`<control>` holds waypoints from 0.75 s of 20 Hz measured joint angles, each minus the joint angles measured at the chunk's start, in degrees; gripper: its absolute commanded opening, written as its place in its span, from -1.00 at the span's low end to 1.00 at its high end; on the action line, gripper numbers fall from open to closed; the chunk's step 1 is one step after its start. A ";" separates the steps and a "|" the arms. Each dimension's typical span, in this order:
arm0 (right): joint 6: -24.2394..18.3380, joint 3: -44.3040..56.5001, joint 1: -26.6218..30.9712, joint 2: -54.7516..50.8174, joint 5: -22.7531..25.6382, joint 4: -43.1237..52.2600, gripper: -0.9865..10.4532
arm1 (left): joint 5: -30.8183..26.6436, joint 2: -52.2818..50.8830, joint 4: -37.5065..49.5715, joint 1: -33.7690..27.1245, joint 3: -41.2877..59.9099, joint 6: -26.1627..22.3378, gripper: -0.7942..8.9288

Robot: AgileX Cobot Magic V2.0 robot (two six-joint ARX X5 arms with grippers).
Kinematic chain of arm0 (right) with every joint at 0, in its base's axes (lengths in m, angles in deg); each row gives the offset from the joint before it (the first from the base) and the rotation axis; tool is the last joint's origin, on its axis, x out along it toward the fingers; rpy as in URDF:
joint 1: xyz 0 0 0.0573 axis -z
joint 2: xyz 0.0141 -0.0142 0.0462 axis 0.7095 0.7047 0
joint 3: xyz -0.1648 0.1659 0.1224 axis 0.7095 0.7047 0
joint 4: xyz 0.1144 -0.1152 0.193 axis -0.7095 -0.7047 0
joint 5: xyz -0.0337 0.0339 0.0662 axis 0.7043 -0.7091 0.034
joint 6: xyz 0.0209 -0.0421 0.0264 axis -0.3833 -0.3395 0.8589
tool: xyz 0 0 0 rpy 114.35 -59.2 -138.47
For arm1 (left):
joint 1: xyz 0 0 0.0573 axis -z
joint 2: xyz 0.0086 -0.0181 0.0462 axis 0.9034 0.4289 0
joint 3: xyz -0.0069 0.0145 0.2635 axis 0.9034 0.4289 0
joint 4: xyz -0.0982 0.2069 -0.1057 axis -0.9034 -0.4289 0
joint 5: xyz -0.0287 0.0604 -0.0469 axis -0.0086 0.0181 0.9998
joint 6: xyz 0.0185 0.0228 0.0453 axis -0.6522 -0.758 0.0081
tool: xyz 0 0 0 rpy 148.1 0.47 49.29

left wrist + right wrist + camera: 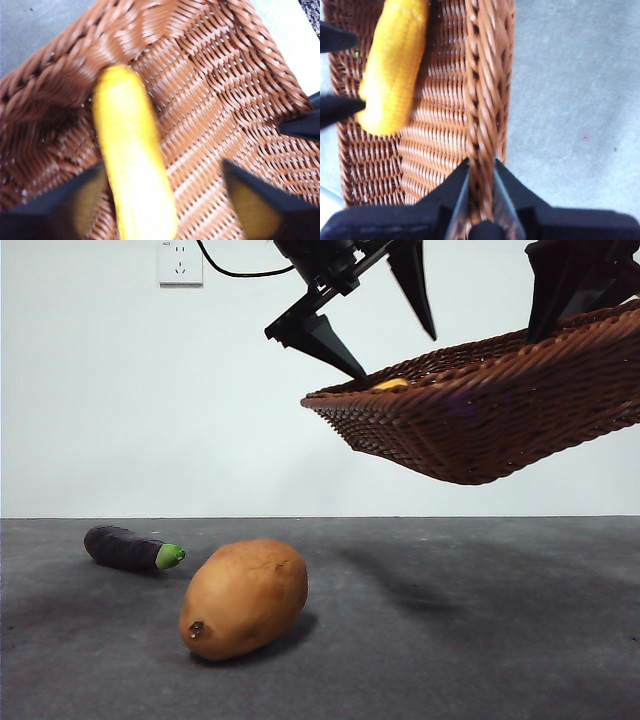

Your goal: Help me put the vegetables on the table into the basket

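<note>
The brown wicker basket (pixel 500 410) hangs tilted in the air at the right, above the table (pixel 450 640). My right gripper (pixel 481 167) is shut on its braided rim (pixel 480 75). A yellow lumpy vegetable (pixel 132 150) lies inside the basket, and only its tip (pixel 390 384) shows over the rim in the front view. Just above it, my left gripper (pixel 395 355) stands open, one jaw on each side of the piece. The tan potato (pixel 245 598) and the purple eggplant (pixel 130 549) with its green end lie on the table at the left.
A white wall with a socket (pixel 180 262) closes off the back. The basket's shadow falls on the dark grey table under it. The potato lies nearer the front edge than the eggplant.
</note>
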 measured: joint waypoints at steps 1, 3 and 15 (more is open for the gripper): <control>0.00 0.00 0.07 0.00 0.35 0.02 -0.85 | 0.39 0.00 -0.02 0.00 0.00 0.09 0.59; 0.00 0.00 0.07 0.00 1.60 0.00 -0.85 | 0.37 -0.13 -1.75 0.00 0.00 -1.16 0.59; -0.26 0.02 0.11 0.00 3.17 0.22 -0.85 | -20.52 -16.11 -23.85 12.46 0.26 -12.33 0.59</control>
